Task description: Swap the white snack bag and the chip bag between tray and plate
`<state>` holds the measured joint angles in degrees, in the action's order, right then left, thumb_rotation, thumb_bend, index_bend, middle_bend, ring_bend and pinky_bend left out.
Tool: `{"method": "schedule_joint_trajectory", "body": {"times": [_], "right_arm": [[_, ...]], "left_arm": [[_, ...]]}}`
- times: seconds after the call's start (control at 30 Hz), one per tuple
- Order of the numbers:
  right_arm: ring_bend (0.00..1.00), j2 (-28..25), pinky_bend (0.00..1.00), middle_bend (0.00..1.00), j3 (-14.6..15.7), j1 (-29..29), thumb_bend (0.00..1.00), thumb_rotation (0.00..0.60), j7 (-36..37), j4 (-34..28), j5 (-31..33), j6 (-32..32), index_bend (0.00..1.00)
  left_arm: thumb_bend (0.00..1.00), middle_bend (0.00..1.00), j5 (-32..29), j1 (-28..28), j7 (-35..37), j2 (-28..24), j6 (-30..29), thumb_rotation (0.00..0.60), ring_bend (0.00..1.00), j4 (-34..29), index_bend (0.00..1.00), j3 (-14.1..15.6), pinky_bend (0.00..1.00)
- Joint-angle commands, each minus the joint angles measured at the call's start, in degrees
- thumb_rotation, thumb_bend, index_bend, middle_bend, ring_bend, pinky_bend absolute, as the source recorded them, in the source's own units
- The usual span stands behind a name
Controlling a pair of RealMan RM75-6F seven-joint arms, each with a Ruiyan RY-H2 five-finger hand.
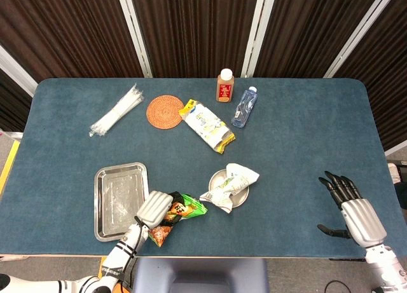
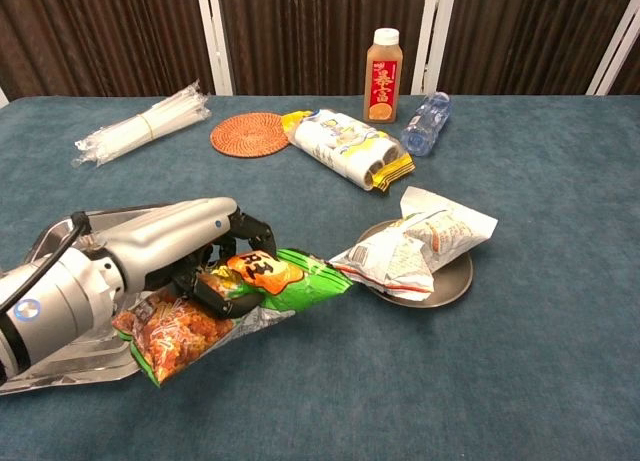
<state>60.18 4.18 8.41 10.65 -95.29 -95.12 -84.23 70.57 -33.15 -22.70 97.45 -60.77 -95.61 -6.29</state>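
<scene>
My left hand [image 1: 154, 208] [image 2: 175, 246] grips the green and orange chip bag [image 1: 180, 210] [image 2: 235, 296] just off the right edge of the steel tray [image 1: 119, 199] [image 2: 62, 231]. The bag is tilted, its orange end by the tray's near corner. The white snack bag [image 1: 230, 185] [image 2: 415, 247] lies crumpled on the small round plate [image 1: 240, 199] [image 2: 450, 284], its left end close to the chip bag's green tip. My right hand [image 1: 350, 205] hovers open near the table's front right, holding nothing, and is out of the chest view.
At the back stand a brown drink bottle [image 1: 225, 86] [image 2: 382, 75] and a lying clear water bottle [image 1: 244, 106] [image 2: 425, 122]. A white and yellow packet [image 1: 206, 125] [image 2: 347, 147], a woven coaster [image 1: 165, 110] [image 2: 250, 134] and a bundle of clear straws [image 1: 117, 110] [image 2: 140, 124] lie nearby.
</scene>
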Motion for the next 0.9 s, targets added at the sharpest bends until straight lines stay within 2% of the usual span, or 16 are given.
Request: {"method": "schedule_joint_trajectory", "body": {"times": [0.03, 0.27, 0.43, 0.53, 0.67, 0.73, 0.77, 0.83, 0.9], "right_arm": [[0.00, -0.02, 0.00, 0.00, -0.10, -0.03, 0.04, 0.600, -0.05, -0.05, 0.06, 0.23, 0.00], [0.00, -0.64, 0.00, 0.00, -0.04, -0.19, 0.04, 0.600, 0.94, -0.39, -0.55, 0.48, 0.00], [0.00, -0.74, 0.00, 0.00, -0.12, -0.57, 0.04, 0.600, 0.92, -0.50, -1.05, -0.04, 0.00], [0.00, -0.57, 0.00, 0.00, 0.05, -0.55, 0.04, 0.600, 0.34, -0.66, -1.42, 0.36, 0.00], [0.00, -0.49, 0.00, 0.00, 0.20, -0.51, 0.04, 0.600, 0.03, -0.78, -1.67, 0.73, 0.00], [0.00, -0.12, 0.00, 0.00, 0.10, -0.52, 0.04, 0.600, -0.99, -0.69, -1.73, 0.85, 0.00], [0.00, 0.12, 0.00, 0.00, 0.03, -0.57, 0.04, 0.600, -1.50, -0.74, -1.59, 0.96, 0.00], [0.00, 0.37, 0.00, 0.00, -0.04, -0.60, 0.04, 0.600, -2.08, -0.80, -1.46, 1.17, 0.00], [0.00, 0.66, 0.00, 0.00, -0.16, -0.70, 0.04, 0.600, -2.78, -0.93, -1.29, 1.22, 0.00]], "left_arm": [[0.49, 0.58, 0.98, 0.17, 0.70, -1.62, -0.94, 0.600, 0.63, -1.94, 0.72, -0.31, 0.84], [0.48, 0.58, 2.71, 0.62, 1.69, -10.09, -2.93, 0.600, 0.63, -5.17, 0.71, -2.03, 0.84], [0.46, 0.55, 2.39, 1.57, 6.70, -14.37, -2.01, 0.600, 0.62, 0.49, 0.69, -1.72, 0.83], [0.44, 0.49, 3.22, 1.71, 9.23, -14.27, -1.24, 0.600, 0.59, 5.48, 0.64, -0.84, 0.79], [0.42, 0.43, 3.99, 1.83, 10.41, -13.56, -1.29, 0.600, 0.54, 8.93, 0.58, -0.29, 0.75], [0.41, 0.34, 4.29, 2.32, 10.41, -13.32, -1.22, 0.600, 0.44, 11.16, 0.51, 0.77, 0.69], [0.40, 0.27, 4.53, 2.46, 10.54, -13.28, -1.15, 0.600, 0.36, 11.38, 0.43, 1.18, 0.62], [0.38, 0.09, 4.28, 2.51, 9.53, -13.62, -0.66, 0.600, 0.15, 11.18, 0.25, 1.68, 0.40], [0.38, 0.02, 3.73, 2.57, 8.33, -14.10, -0.35, 0.600, 0.05, 10.14, 0.14, 1.91, 0.28]]}}
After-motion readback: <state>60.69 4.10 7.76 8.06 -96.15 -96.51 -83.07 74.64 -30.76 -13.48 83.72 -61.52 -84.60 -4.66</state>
